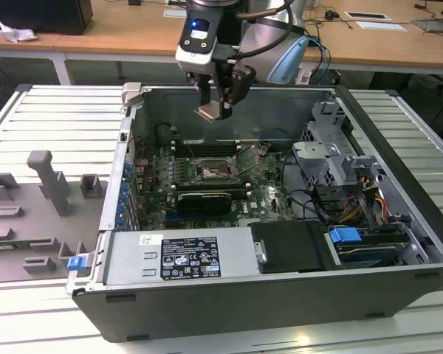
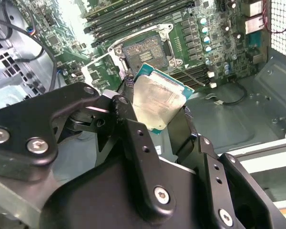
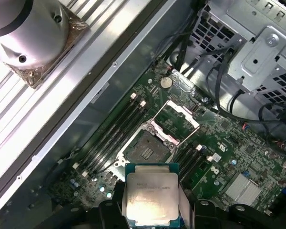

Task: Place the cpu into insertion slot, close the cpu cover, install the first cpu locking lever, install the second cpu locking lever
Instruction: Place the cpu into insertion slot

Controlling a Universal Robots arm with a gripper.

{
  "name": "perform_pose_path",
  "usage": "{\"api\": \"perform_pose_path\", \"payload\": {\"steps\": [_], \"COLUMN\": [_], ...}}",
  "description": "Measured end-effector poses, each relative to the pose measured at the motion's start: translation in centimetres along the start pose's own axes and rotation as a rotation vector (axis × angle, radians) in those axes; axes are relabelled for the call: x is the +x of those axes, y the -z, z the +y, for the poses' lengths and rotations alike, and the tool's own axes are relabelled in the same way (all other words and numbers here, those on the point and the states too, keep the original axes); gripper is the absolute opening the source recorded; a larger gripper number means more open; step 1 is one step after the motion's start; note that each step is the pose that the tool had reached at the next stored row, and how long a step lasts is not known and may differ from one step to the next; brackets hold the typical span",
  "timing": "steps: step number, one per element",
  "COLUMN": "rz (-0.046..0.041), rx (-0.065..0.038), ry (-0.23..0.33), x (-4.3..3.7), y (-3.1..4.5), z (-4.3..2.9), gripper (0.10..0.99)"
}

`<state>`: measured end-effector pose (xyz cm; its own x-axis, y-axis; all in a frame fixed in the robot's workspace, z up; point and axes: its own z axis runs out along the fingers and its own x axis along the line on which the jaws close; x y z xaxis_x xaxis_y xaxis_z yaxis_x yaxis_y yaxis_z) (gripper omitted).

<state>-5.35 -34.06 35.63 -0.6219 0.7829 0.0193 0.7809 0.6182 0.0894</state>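
Your fingers clamp the flat silver-topped cpu above the dark square insertion slot; misalignment could crush its contacts.

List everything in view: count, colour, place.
case: 1, dark grey, open, on table
table: 1, silver, ribbed, under case
board: 1, green, inside case
slot: 1, dark with silver rim, on board, empty
cover: 1, silver, tilted up at slot
memory sticks: several, black, beside slot
graphics card: 1, black, on board
power supply: 1, silver, case's near side in the exterior view
fixture blocks: several, grey, on table, the exterior view's left
cpu: 1, silver top, held above board
gripper: 1, black, shut on cpu
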Motion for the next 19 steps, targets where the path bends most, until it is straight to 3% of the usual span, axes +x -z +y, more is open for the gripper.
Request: {"api": "perform_pose_path", "payload": {"steps": [19], "rz": [-0.0171], "rx": [-0.004], "ry": [-0.192], "x": [0.01], "y": [-0.16], "z": [-0.03], "gripper": [0.529]}}
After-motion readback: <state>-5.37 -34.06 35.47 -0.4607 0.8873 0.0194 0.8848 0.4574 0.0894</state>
